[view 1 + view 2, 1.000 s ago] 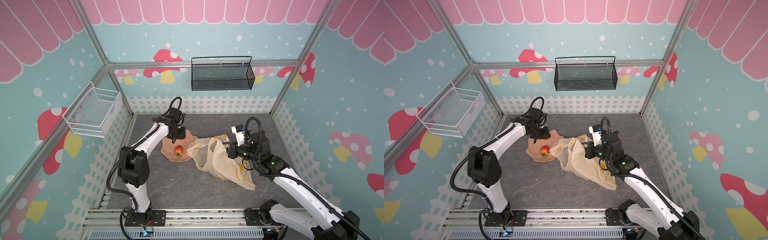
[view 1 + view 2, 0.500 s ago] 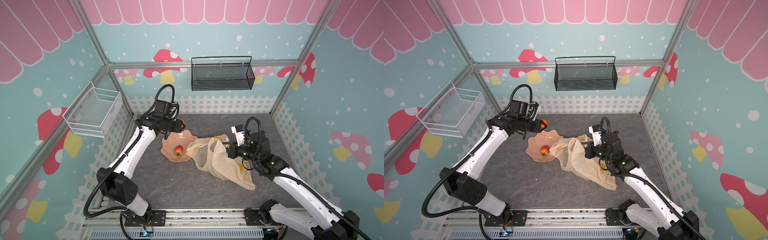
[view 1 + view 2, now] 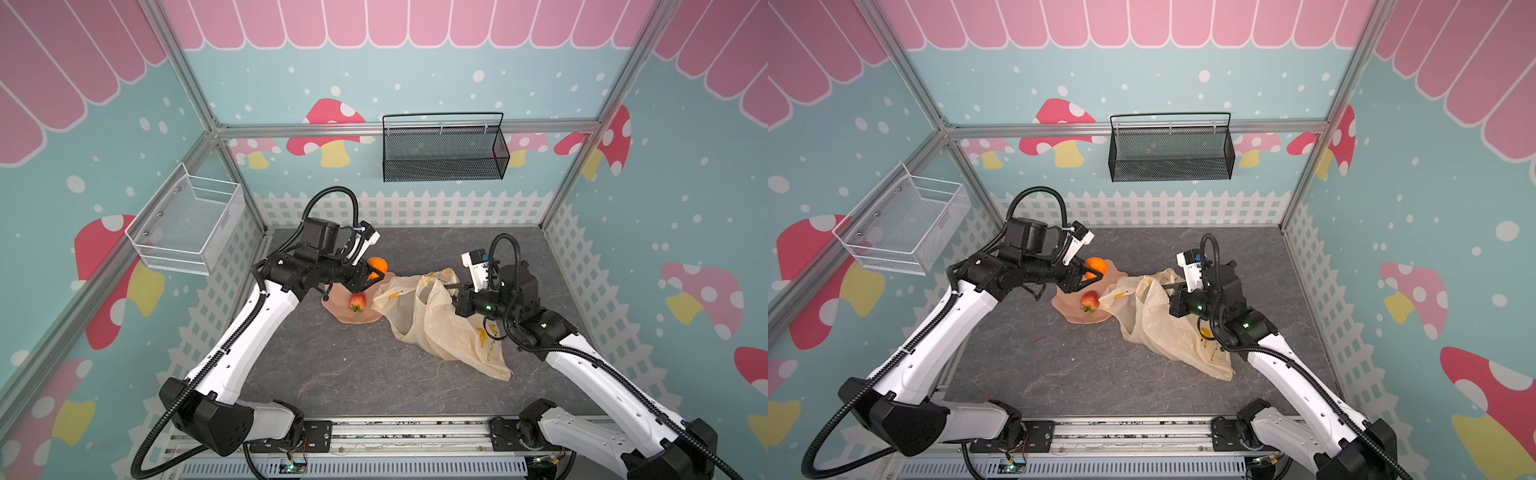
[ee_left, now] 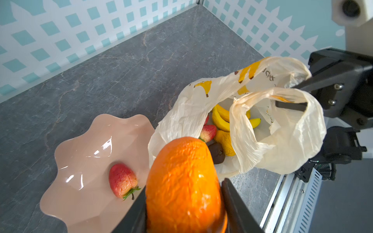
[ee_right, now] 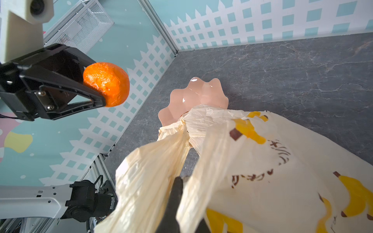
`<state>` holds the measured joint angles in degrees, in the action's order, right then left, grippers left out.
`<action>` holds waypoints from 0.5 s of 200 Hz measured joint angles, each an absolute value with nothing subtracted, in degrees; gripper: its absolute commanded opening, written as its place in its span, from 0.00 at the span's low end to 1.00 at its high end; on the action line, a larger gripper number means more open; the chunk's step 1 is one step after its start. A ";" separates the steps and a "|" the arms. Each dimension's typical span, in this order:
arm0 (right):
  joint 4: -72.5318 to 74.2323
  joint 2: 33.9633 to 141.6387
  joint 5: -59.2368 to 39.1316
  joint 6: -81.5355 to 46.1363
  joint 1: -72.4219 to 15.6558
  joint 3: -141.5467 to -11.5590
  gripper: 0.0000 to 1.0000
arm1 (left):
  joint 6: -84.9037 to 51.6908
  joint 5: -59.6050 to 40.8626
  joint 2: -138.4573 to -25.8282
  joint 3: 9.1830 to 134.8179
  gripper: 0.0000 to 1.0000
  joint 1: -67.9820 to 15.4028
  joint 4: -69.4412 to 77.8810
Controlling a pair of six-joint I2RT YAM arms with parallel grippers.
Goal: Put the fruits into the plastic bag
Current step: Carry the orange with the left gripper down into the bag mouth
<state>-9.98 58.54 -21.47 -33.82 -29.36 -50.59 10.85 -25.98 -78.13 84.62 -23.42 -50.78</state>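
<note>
Left gripper (image 3: 370, 272): black fingers clamped on the round orange toy fruit (image 3: 378, 264), jaws spread only to the fruit's width. The orange is held in the air over the far rim of the pink wavy-edged plastic dish (image 3: 353, 318), near the bag's mouth.

Right gripper (image 3: 449, 286): pinched tight on a loop handle of the cream translucent crinkly plastic bag (image 3: 440, 332) printed with yellow bananas. The mouth is held raised and open, facing the dish. The bag's body lies on the grey marbled tabletop (image 3: 332, 365), and its near edge overlaps the dish rim.

Left wrist view, inside the bag: yellow toy bananas (image 4: 220, 119), a red strawberry (image 4: 209, 132), a yellowish-tan piece (image 4: 224, 141) and a dark brown piece (image 4: 217, 154).

On the dish: one red strawberry with green top (image 4: 122, 179), lying on its side.
</note>
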 measured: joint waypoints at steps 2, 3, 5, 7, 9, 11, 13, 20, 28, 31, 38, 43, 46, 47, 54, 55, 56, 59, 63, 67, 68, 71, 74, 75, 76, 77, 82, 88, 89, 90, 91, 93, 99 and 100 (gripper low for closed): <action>-9.98 58.57 -21.47 -33.82 -29.36 -50.63 0.00 | 11.00 -25.87 -78.17 84.44 0.29 -23.68 -50.76; -9.98 58.59 -21.47 -33.80 -29.36 -50.65 0.00 | 11.05 -25.74 -78.19 84.33 0.29 -23.83 -50.74; -9.98 58.63 -21.47 -33.82 -29.34 -50.68 0.00 | 11.16 -25.71 -78.22 84.18 0.29 -24.10 -50.76; -9.98 58.65 -21.47 -33.80 -29.36 -50.68 0.00 | 11.27 -25.74 -78.26 84.07 0.29 -24.29 -50.78; -9.98 58.65 -21.47 -33.80 -29.34 -50.72 0.00 | 11.42 -25.65 -78.37 83.90 0.29 -24.64 -50.78; -10.00 58.70 -21.47 -33.80 -29.34 -50.74 0.00 | 11.51 -25.52 -78.43 83.72 0.29 -24.95 -50.78; -10.00 58.72 -21.47 -33.80 -29.36 -50.76 0.00 | 11.70 -25.52 -78.50 83.57 0.29 -25.28 -50.81; -10.02 58.76 -21.50 -33.78 -29.36 -50.87 0.00 | 12.36 -25.26 -78.91 83.13 0.29 -26.48 -50.89; -10.11 58.83 -21.52 -33.71 -29.36 -51.07 0.00 | 13.06 -24.80 -79.66 82.89 0.28 -27.94 -51.16; -10.09 58.85 -21.52 -33.67 -29.34 -51.13 0.00 | 13.32 -24.58 -79.92 82.85 0.29 -28.42 -51.24; -10.09 58.87 -21.52 -33.63 -29.34 -51.31 0.00 | 13.89 -24.14 -80.62 82.67 0.28 -29.61 -51.24; -10.09 58.87 -21.52 -33.63 -29.34 -51.37 0.00 | 14.22 -23.88 -81.14 82.52 0.27 -30.30 -51.22; -10.09 58.87 -21.52 -33.63 -29.34 -51.42 0.00 | 14.44 -23.66 -81.47 82.43 0.27 -30.79 -51.27; -10.09 58.87 -21.52 -33.63 -29.34 -51.42 0.00 | 14.46 -23.62 -81.56 82.41 0.27 -30.87 -51.27; -10.09 58.87 -21.52 -33.61 -29.36 -51.48 0.00 | 14.85 -23.14 -82.32 82.21 0.27 -31.81 -51.27; -10.09 58.87 -21.52 -33.63 -29.34 -51.48 0.00 | 14.85 -23.11 -82.43 82.19 0.27 -31.88 -51.27; -10.09 58.87 -21.52 -33.63 -29.36 -51.48 0.00 | 14.90 -23.03 -82.63 82.17 0.27 -32.05 -51.27; -10.09 58.87 -21.52 -33.61 -29.34 -51.48 0.00 | 15.03 -22.79 -82.89 82.13 0.26 -32.36 -51.27; -10.11 58.87 -21.52 -33.63 -29.36 -51.48 0.00 | 15.18 -22.52 -83.46 82.02 0.26 -32.73 -51.27; -10.13 58.87 -21.52 -33.61 -29.36 -51.48 0.00 | 15.25 -22.26 -83.92 81.95 0.26 -33.01 -51.29; -10.13 58.87 -21.52 -33.63 -29.36 -51.48 0.00 | 15.27 -22.22 -84.03 81.93 0.26 -33.08 -51.27; -10.13 58.87 -21.52 -33.63 -29.34 -51.48 0.00 | 15.35 -22.06 -84.44 81.87 0.25 -33.26 -51.27; -10.13 58.87 -21.52 -33.63 -29.36 -51.48 0.00 | 15.42 -21.87 -84.84 81.80 0.25 -33.41 -51.27; -10.15 58.87 -21.52 -33.63 -29.36 -51.48 0.00 | 15.44 -21.82 -84.95 81.80 0.25 -33.45 -51.27; -10.13 58.87 -21.52 -33.61 -29.36 -51.51 0.00 | 15.44 -21.71 -85.19 81.76 0.25 -33.52 -51.24; -10.13 58.87 -21.52 -33.63 -29.36 -51.48 0.00 | 15.44 -21.67 -85.30 81.76 0.25 -33.54 -51.24; -10.17 58.87 -21.50 -33.61 -29.36 -51.51 0.00 | 15.46 -21.43 -86.06 81.65 0.25 -33.65 -51.27; -10.26 58.87 -21.50 -33.61 -29.36 -51.51 0.00 | 15.49 -21.10 -86.89 81.54 0.25 -33.80 -51.29; -10.28 58.87 -21.47 -33.61 -29.36 -51.51 0.00 | 15.46 -21.06 -87.02 81.52 0.25 -33.82 -51.27; -10.31 58.87 -21.47 -33.61 -29.36 -51.51 0.00 | 15.49 -20.99 -87.26 81.49 0.25 -33.82 -51.27; -10.31 58.87 -21.47 -33.61 -29.36 -51.51 0.00 | 15.49 -20.97 -87.35 81.49 0.25 -33.82 -51.27; -10.33 58.85 -21.47 -33.61 -29.36 -51.51 0.00 | 15.46 -20.88 -87.61 81.47 0.24 -33.85 -51.27; -10.37 58.85 -21.45 -33.61 -29.36 -51.51 0.00 | 15.46 -20.58 -88.53 81.28 0.24 -33.89 -51.24; -10.37 58.85 -21.45 -33.61 -29.36 -51.51 0.00 | 15.46 -20.49 -88.75 81.23 0.24 -33.89 -51.24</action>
